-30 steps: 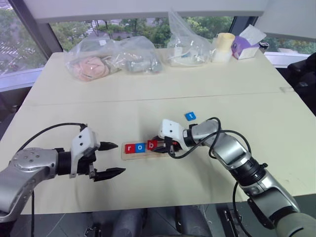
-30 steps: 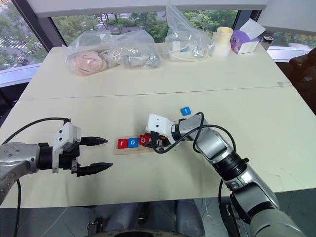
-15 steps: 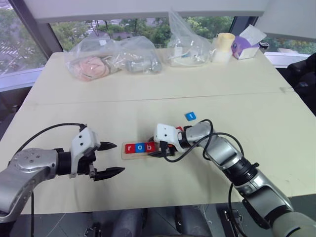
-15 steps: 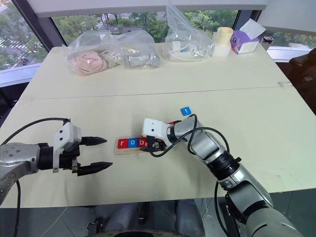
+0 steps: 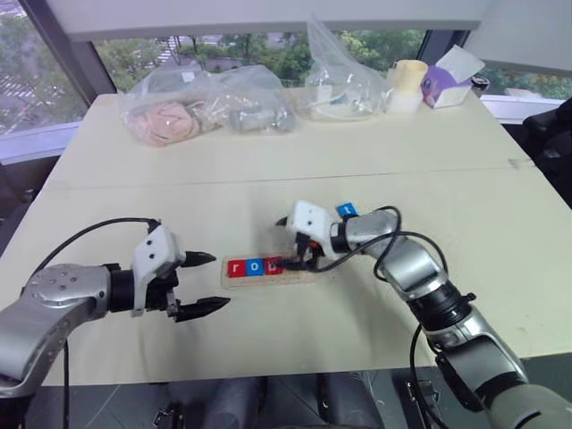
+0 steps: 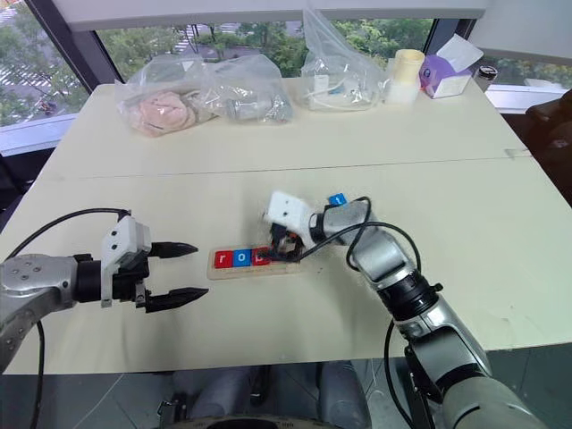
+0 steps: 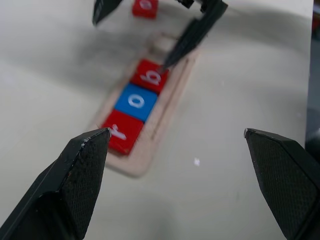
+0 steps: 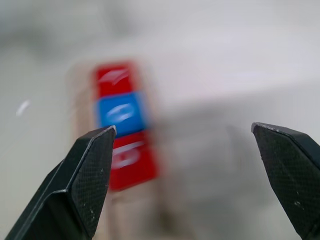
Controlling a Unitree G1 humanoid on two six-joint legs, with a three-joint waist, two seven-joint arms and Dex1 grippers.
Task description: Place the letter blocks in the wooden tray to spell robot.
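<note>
The right gripper (image 5: 288, 248), shut over the third tile a second ago, is now seen lifted with jaws spread wide and empty, mid-frame. The red b block (image 7: 152, 76) has been left in the wooden tray (image 7: 170, 102) beside r and o. Two slots remain; the blue t block (image 5: 346, 210) is seen just above. The left gripper (image 5: 206, 282) hangs open, lower left.

A pale cream table (image 5: 268, 170) carries clear plastic bags (image 5: 206, 107) along its far edge at upper centre, with a cream-coloured roll (image 5: 407, 85) and a purple tissue box (image 5: 447, 85) at upper right.
</note>
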